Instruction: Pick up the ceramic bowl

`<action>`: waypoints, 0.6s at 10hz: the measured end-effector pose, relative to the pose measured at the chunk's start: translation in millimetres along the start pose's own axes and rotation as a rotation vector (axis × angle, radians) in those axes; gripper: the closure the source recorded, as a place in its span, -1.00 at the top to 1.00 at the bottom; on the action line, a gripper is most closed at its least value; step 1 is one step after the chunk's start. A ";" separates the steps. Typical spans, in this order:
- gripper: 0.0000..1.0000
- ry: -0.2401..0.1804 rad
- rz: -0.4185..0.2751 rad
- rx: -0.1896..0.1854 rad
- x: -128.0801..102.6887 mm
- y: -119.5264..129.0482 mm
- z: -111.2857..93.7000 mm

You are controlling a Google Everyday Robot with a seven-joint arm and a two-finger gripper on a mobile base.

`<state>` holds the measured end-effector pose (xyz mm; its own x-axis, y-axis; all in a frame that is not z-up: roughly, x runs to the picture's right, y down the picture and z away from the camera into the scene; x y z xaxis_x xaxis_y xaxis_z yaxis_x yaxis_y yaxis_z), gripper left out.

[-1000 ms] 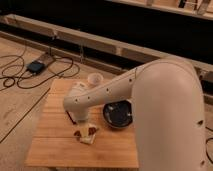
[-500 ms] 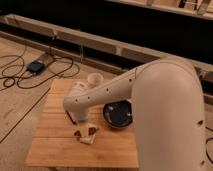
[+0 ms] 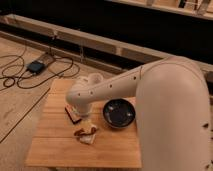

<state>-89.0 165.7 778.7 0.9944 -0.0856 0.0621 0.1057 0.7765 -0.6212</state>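
One tool (image 3: 84,131) hangs low over the tabletop (image 3: 52,146) just beside the dark bowl (image 3: 119,112), apparently lining up for its rim; whether it is open, I cannot tell.

My feed is dim and warm, lit from above. The tabletop (image 3: 50,145) glows amber against a black background, faint glare rims the ceramic bowl (image 3: 119,112), and the gripper (image 3: 75,114) just left of it lies shadowed under the arm (image 3: 115,85).

Cream-white arm (image 3: 165,100) dotted with dark holes; tan gripper (image 3: 85,132) above the table (image 3: 50,146).
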 end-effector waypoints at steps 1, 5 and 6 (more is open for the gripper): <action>0.57 -0.009 -0.016 0.003 14.0 -15.0 -10.8; 0.57 -0.012 -0.032 0.032 69.1 -71.0 -31.9; 0.57 0.001 -0.018 0.032 88.1 -84.7 -29.8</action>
<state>-10.6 73.8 813.5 0.9923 -0.1005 0.0726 0.1240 0.7944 -0.5945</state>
